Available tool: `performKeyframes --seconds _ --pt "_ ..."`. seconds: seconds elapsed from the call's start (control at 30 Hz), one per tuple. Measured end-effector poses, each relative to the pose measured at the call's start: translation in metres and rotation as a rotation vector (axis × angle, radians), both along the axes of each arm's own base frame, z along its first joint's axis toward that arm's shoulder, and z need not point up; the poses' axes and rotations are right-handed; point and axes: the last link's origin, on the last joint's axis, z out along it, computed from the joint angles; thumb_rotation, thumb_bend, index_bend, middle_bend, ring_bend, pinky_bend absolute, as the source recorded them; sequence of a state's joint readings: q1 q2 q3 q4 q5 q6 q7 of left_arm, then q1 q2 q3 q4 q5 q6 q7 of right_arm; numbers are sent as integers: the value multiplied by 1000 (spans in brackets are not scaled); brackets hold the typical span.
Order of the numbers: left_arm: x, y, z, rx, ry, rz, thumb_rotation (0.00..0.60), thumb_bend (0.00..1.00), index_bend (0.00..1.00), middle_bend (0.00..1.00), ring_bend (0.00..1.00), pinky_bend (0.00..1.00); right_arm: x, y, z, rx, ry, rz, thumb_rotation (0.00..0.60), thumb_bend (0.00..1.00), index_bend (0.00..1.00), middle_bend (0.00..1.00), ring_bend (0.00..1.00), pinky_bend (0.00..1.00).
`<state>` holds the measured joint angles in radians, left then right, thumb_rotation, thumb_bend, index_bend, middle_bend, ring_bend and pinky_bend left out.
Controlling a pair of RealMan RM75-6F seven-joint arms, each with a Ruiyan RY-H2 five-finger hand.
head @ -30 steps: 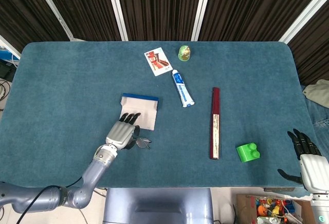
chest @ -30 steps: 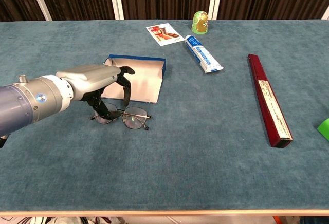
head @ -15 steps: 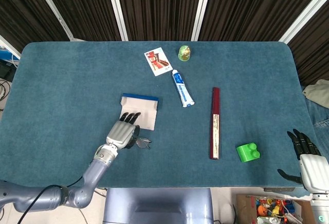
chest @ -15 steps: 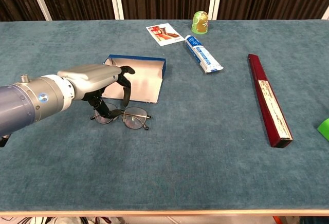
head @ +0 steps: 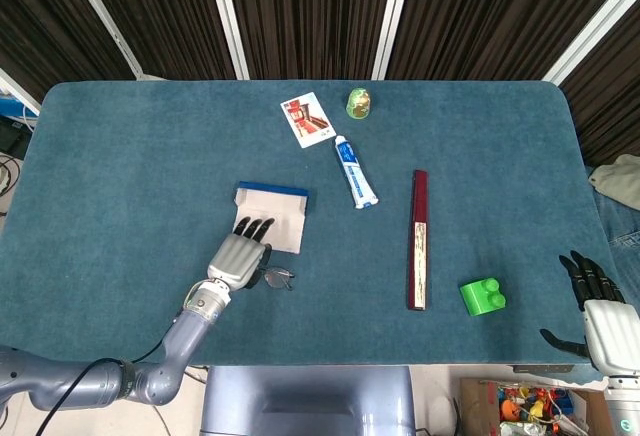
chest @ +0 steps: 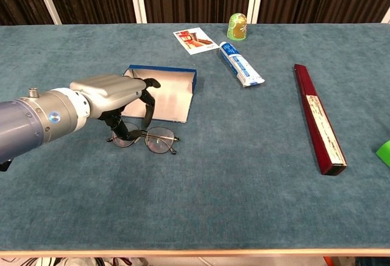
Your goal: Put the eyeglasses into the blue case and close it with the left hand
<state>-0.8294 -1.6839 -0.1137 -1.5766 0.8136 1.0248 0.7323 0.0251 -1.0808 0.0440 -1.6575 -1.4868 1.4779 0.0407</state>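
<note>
The thin-rimmed eyeglasses lie on the blue cloth just in front of the open blue case, whose pale inside faces up. My left hand hovers over the left lens, fingers spread and curled downward, thumb touching the frame; it does not grip it. From the head view the eyeglasses peek out to the right of the left hand, with the case just beyond the fingertips. My right hand hangs off the table's front right corner, fingers spread, holding nothing.
A toothpaste tube, a picture card and a small green figure lie behind the case. A long dark red box lies to the right, with a green block near the front edge.
My left hand has barely moved over the eyeglasses, which stayed where they were. The right hand has not moved.
</note>
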Motion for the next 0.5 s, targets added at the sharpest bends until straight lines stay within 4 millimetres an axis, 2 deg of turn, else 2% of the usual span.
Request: performKeyframes --seconds 0.5 --pt "-1 1 -3 6 13 4 600 364 533 27 0 0 0 0 0 0 -1 -1 600 60 0 0 0 168"
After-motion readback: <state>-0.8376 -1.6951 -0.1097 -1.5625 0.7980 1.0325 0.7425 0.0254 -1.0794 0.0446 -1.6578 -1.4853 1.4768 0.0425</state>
